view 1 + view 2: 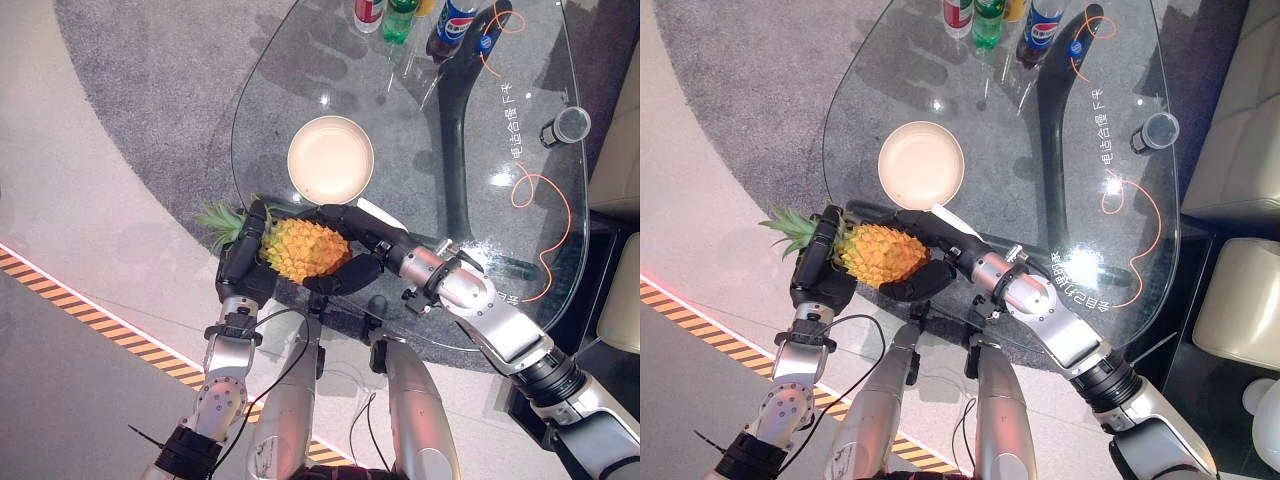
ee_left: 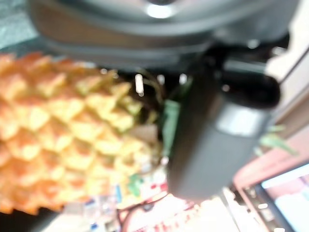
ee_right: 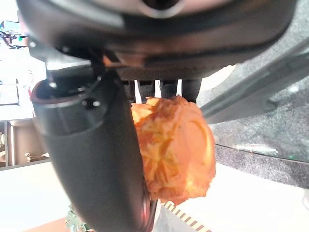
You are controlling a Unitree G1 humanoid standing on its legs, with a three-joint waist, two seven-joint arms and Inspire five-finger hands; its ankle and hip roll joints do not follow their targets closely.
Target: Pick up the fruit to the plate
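Pineapple (image 1: 302,248) — plate (image 1: 331,159) just beyond, bottles (image 1: 400,17) far.

Bottles (image 1: 400,18) at glass table (image 1: 500,120) far edge; dark cup (image 1: 567,127) near orange cable (image 1: 540,215).

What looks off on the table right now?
Nothing spilled or damaged. The pineapple lies sideways between both hands, left hand and right hand, at the glass table edge; the plate is empty.

A rounded glass table (image 1: 440,150) stands over a grey carpet (image 1: 150,90); pale floor (image 1: 60,190) beside it carries a black-and-orange striped line (image 1: 100,320), and cream upholstered seats (image 1: 1230,160) sit alongside the table
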